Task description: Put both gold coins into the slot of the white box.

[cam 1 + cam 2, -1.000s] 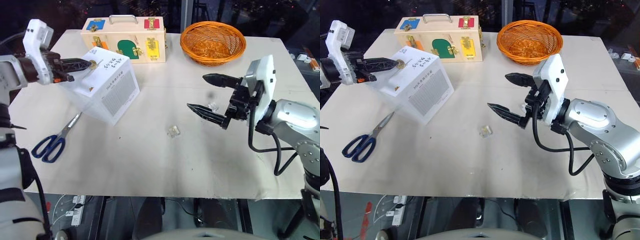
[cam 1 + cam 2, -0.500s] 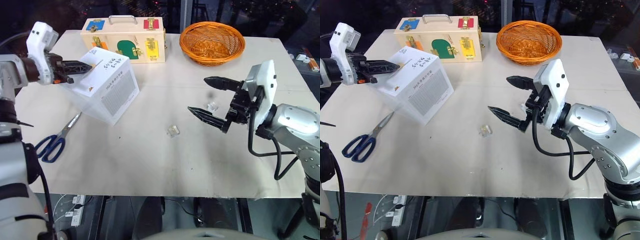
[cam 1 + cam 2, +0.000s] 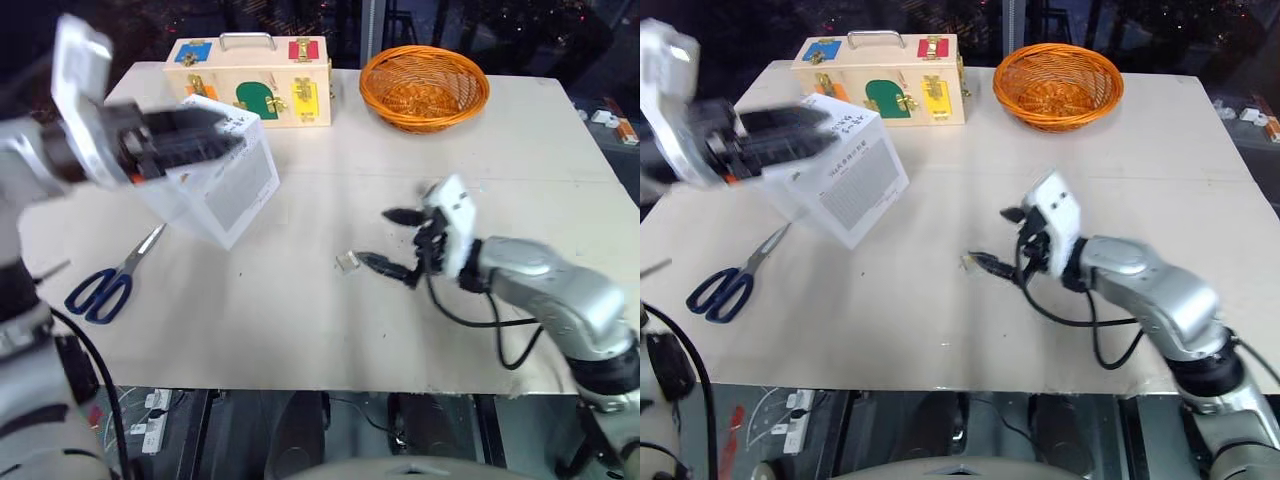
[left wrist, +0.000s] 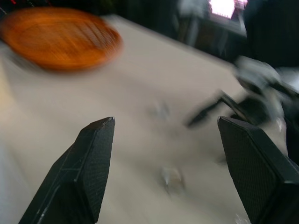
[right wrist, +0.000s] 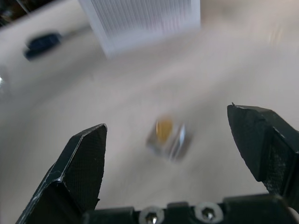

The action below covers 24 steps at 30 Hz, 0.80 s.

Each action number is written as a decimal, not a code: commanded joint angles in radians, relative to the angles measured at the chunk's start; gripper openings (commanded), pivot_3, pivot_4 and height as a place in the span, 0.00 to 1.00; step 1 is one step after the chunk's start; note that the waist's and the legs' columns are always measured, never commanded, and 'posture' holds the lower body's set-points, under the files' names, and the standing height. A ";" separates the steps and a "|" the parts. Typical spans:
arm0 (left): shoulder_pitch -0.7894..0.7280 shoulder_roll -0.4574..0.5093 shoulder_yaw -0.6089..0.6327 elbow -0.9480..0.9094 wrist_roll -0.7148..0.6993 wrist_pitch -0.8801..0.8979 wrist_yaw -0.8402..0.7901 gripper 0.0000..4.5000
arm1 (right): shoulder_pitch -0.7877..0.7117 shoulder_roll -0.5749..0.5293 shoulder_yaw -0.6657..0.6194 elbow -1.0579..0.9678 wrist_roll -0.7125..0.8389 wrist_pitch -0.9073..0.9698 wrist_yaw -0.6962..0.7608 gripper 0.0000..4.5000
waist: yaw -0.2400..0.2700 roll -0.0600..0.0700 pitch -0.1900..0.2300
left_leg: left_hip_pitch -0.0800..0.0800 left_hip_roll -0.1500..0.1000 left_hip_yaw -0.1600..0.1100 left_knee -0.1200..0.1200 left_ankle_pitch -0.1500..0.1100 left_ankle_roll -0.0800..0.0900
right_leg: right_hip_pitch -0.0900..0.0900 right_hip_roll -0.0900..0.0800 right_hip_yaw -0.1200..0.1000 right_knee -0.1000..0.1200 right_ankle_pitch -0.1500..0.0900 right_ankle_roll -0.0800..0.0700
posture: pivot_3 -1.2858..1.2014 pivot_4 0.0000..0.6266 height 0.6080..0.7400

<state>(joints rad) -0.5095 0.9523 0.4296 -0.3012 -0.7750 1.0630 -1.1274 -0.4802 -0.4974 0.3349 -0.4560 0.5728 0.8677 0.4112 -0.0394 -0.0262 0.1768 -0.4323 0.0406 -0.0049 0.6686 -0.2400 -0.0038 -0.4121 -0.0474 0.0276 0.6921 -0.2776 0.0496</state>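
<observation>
The white box (image 3: 228,188) stands tilted on the table's left side. My left gripper (image 3: 232,135) hovers blurred over its top with its fingers (image 4: 93,154) partly open and nothing between them. The slot is hidden behind it. One gold coin (image 5: 164,130) lies in a small clear case (image 3: 347,262) on the table's middle. My right gripper (image 3: 375,238) is low over the table just right of the case, open, with the case ahead of its two fingertips (image 5: 88,149).
A wooden box with coloured latches (image 3: 250,80) and an orange basket (image 3: 425,85) stand at the back. Blue-handled scissors (image 3: 105,285) lie near the left front, below the white box. Bare table (image 3: 300,330) stretches along the front.
My left gripper opened and swung back from the box's top; the coin seen at its tips is gone. My right gripper dropped toward the clear case, staying open.
</observation>
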 commanded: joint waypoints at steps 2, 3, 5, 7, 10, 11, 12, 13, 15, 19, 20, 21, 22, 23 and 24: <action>0.100 0.001 0.105 -0.148 -0.109 -0.019 0.010 0.79 | -0.012 0.053 0.032 0.029 -0.075 -0.023 -0.002 0.63 | 0.001 0.000 0.000 | 0.000 0.000 0.000 0.001 0.000 0.000 | 0.000 0.001 -0.001 0.002 0.000 0.000 | 0.52 0.24 0.90; 0.161 0.009 0.110 -0.170 -0.089 -0.062 -0.017 0.79 | -0.016 0.075 0.031 0.046 -0.082 -0.013 -0.008 0.56 | 0.001 0.000 0.000 | 0.000 0.000 0.000 0.002 0.000 0.000 | 0.000 0.001 -0.001 0.003 0.000 0.000 | 0.52 0.24 0.90; 0.245 0.005 0.145 -0.190 -0.109 -0.071 -0.029 0.79 | -0.022 0.104 0.037 0.075 -0.106 -0.009 -0.013 0.56 | 0.000 0.000 0.000 | 0.003 0.000 0.000 0.002 0.000 0.000 | 0.002 0.001 -0.001 0.004 0.000 0.000 | 0.52 0.24 0.90; 0.309 0.001 0.162 -0.193 -0.084 -0.126 -0.033 0.79 | -0.027 0.124 0.041 0.094 -0.128 -0.011 -0.012 0.56 | 0.000 0.000 -0.001 | 0.006 0.000 0.001 0.001 0.000 0.000 | 0.004 0.001 -0.001 0.004 0.000 0.000 | 0.52 0.24 0.90; 0.439 0.004 0.176 -0.199 -0.019 -0.240 -0.075 0.79 | -0.030 0.155 0.052 0.115 -0.158 -0.016 -0.007 0.40 | 0.003 0.000 0.000 | 0.005 0.000 0.001 0.001 0.000 0.000 | 0.004 0.001 -0.001 0.003 0.000 0.000 | 0.52 0.24 0.90; 0.462 0.006 0.179 -0.195 -0.009 -0.264 -0.081 0.79 | -0.032 0.164 0.055 0.123 -0.168 -0.017 -0.007 0.40 | 0.003 0.000 -0.001 | 0.004 0.000 0.001 0.001 0.000 0.000 | 0.004 0.001 -0.002 0.003 0.000 0.000 | 0.52 0.24 0.90; 0.480 0.007 0.180 -0.191 -0.003 -0.283 -0.085 0.79 | -0.036 0.172 0.056 0.133 -0.178 -0.017 -0.007 0.40 | 0.003 0.000 -0.001 | 0.004 0.000 0.001 0.001 0.000 0.000 | 0.003 0.001 -0.002 0.003 0.000 0.000 | 0.52 0.24 0.90; 0.494 0.008 0.182 -0.186 -0.002 -0.296 -0.089 0.79 | -0.039 0.181 0.057 0.144 -0.189 -0.017 -0.008 0.40 | 0.004 0.000 0.000 | 0.003 0.000 0.001 0.001 0.000 0.000 | 0.003 0.001 -0.002 0.003 0.000 0.000 | 0.52 0.24 0.90; 0.519 0.014 0.185 -0.186 -0.002 -0.318 -0.100 0.79 | -0.045 0.197 0.054 0.167 -0.210 -0.021 -0.009 0.40 | 0.005 0.000 -0.001 | 0.003 0.000 0.001 0.001 0.000 0.000 | 0.003 0.001 -0.003 0.003 0.000 0.000 | 0.52 0.24 0.90; 0.537 0.023 0.187 -0.187 -0.009 -0.342 -0.099 0.79 | -0.051 0.217 0.050 0.191 -0.238 -0.021 0.002 0.40 | 0.004 0.000 -0.001 | 0.003 -0.001 0.001 0.001 0.000 0.000 | 0.003 0.001 -0.002 0.003 0.000 0.000 | 0.52 0.24 0.90; 0.539 0.024 0.187 -0.186 -0.010 -0.345 -0.097 0.79 | -0.053 0.222 0.052 0.199 -0.246 -0.024 0.002 0.40 | 0.003 0.000 -0.001 | 0.003 0.000 0.001 0.001 0.000 0.000 | 0.003 0.001 -0.002 0.003 0.000 0.000 | 0.52 0.24 0.90; 0.542 0.026 0.187 -0.186 -0.011 -0.349 -0.096 0.79 | -0.053 0.226 0.052 0.204 -0.254 -0.026 0.004 0.40 | 0.003 0.000 -0.001 | 0.003 0.000 0.001 0.001 0.000 0.000 | 0.003 0.001 -0.002 0.003 0.000 0.000 | 0.52 0.24 0.90; 0.543 0.026 0.187 -0.186 -0.013 -0.351 -0.094 0.79 | -0.053 0.230 0.051 0.208 -0.259 -0.026 0.006 0.40 | 0.001 0.000 -0.001 | 0.003 0.000 0.001 0.001 0.000 0.000 | 0.003 0.001 -0.002 0.003 0.000 0.000 | 0.52 0.24 0.90; 0.545 0.027 0.188 -0.186 -0.015 -0.352 -0.092 0.79 | -0.054 0.234 0.050 0.210 -0.264 -0.025 0.007 0.29 | 0.001 0.000 -0.001 | 0.003 0.000 0.001 0.001 0.000 0.000 | 0.003 0.001 -0.002 0.003 0.000 0.000 | 0.52 0.24 0.90; 0.547 0.027 0.188 -0.186 -0.016 -0.354 -0.091 0.79 | -0.054 0.238 0.047 0.211 -0.266 -0.024 0.008 0.21 | 0.001 0.000 -0.001 | 0.003 0.000 0.001 0.001 0.000 0.000 | 0.003 0.001 -0.002 0.003 0.000 0.000 | 0.52 0.24 0.90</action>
<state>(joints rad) 0.0362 0.9593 0.5842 -0.4791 -0.7763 0.7282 -1.2191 -0.5163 -0.2679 0.3940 -0.2243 0.3152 0.8593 0.4123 -0.0387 -0.0263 0.1762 -0.4292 0.0402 -0.0036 0.6695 -0.2396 -0.0042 -0.4093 -0.0463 0.0253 0.6952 -0.2775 0.0492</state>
